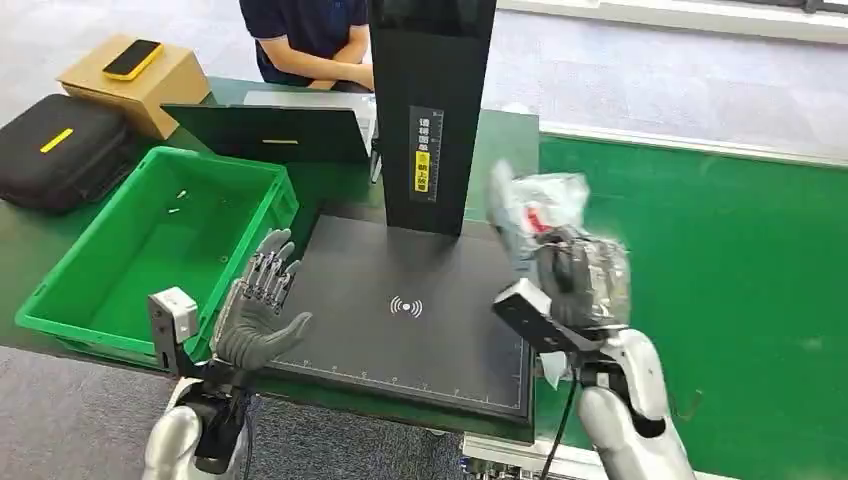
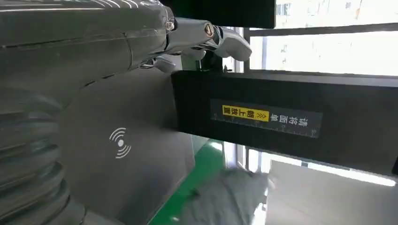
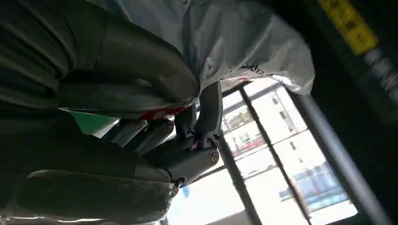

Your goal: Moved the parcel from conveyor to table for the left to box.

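— Where's the parcel [image 1: 545,225] right now?

— Up in the air, in the right hand [image 1: 578,280]. It's a crinkly grey-white plastic bag with a bit of red on it, held above the right edge of the black scanner pad [image 1: 400,310], right where the pad meets the green conveyor belt [image 1: 720,280]. It touches neither.

— Which way does it run?

— Its long side goes roughly up and away from the robot, leaning a little left toward the black post [image 1: 430,110]. The top end flares out near the post's lower right corner; the lower end is buried in the hand. The head view is blurred there, so the exact outline is hard to tell.

— And the grip?

— Fingers are wrapped around the bag. In the right wrist view the thick thumb [image 3: 141,61] presses into the plastic and the darker fingers [image 3: 209,112] curl under it.

— The left hand [image 1: 262,310]?

— Holding nothing, fingers spread and pointing up, palm toward the pad. It sits at the pad's near left corner, just beside the green crate [image 1: 150,250].

— Anything else around?

— A person in a dark top [image 1: 300,30] behind the table, a laptop [image 1: 270,130], a black case [image 1: 60,150], and a cardboard box [image 1: 140,85] with a yellow phone [image 1: 133,58] on it.
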